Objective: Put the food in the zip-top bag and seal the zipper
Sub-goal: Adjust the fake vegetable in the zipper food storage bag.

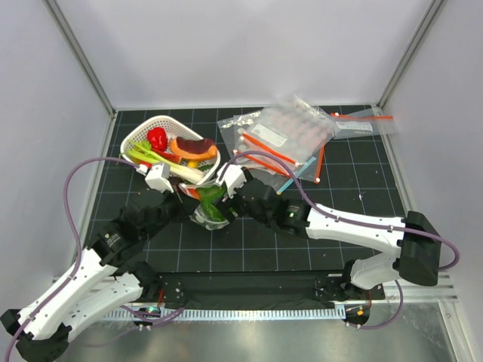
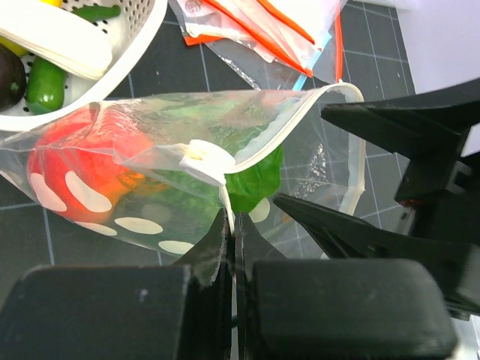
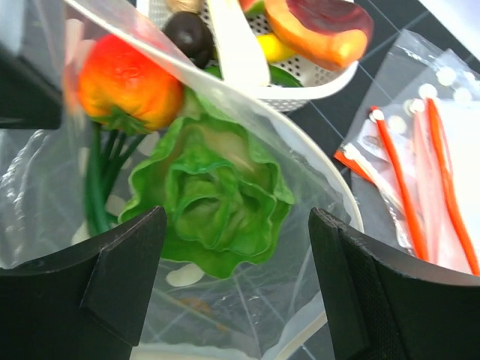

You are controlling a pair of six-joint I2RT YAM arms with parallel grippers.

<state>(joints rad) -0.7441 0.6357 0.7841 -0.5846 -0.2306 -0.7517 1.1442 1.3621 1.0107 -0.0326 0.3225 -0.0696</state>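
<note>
The clear polka-dot zip-top bag [image 1: 209, 213] lies in front of the basket with its mouth held open. The green lettuce head [image 3: 210, 195] and the orange-red piece [image 3: 127, 79] sit inside it; both also show in the left wrist view, lettuce [image 2: 259, 176] and orange-red piece [image 2: 79, 154]. My left gripper [image 2: 234, 225] is shut on the pale zipper strip [image 2: 300, 112] just below a white slider tab [image 2: 202, 159]. My right gripper [image 3: 236, 259] is open, its fingers [image 3: 127, 262] wide apart over the bag's mouth, above the lettuce. The zipper rim [image 3: 334, 199] curves past its right finger.
A white basket [image 1: 139, 134] at the back left holds a red pepper [image 1: 157, 137], green onions and other toy food. A pile of clear polka-dot bags with red-orange strips [image 1: 287, 136] lies at the back right. Both arms meet at the table's middle.
</note>
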